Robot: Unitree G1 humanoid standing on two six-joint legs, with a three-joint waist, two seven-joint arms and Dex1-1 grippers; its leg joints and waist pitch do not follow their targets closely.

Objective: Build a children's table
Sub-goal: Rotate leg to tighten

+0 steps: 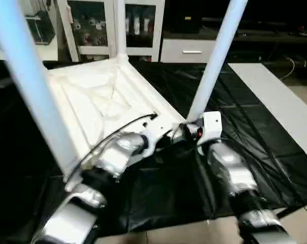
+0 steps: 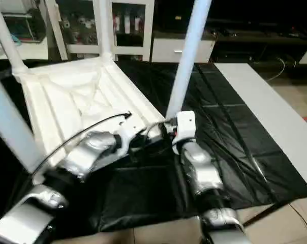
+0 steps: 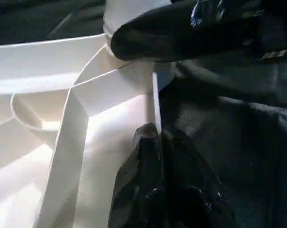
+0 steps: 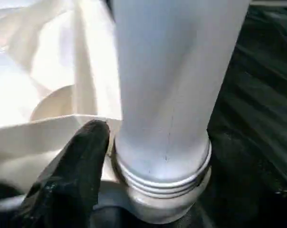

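The children's table top point(image 1: 92, 101) lies upside down on a black sheet, its ribbed underside facing up. Three white legs stand in its corner sockets: one near left point(image 1: 31, 86), one far point(image 1: 120, 30) and one near right point(image 1: 214, 66). A fourth leg point(image 2: 6, 40) stands at the far left corner. My right gripper point(image 1: 191, 126) is open around the base of the near right leg point(image 4: 172, 85), one black finger point(image 4: 77, 166) beside its threaded collar point(image 4: 167, 180). Just left of that corner, my left gripper point(image 3: 150, 137) is shut on the table rim point(image 3: 155, 95), pinching it between its fingers.
The black sheet point(image 1: 245, 132) covers a raised work surface under the table top. A pale mat strip point(image 1: 280, 101) runs along the right. Behind stand a white glass-door cabinet point(image 1: 138, 25) and a low drawer unit point(image 1: 189, 51).
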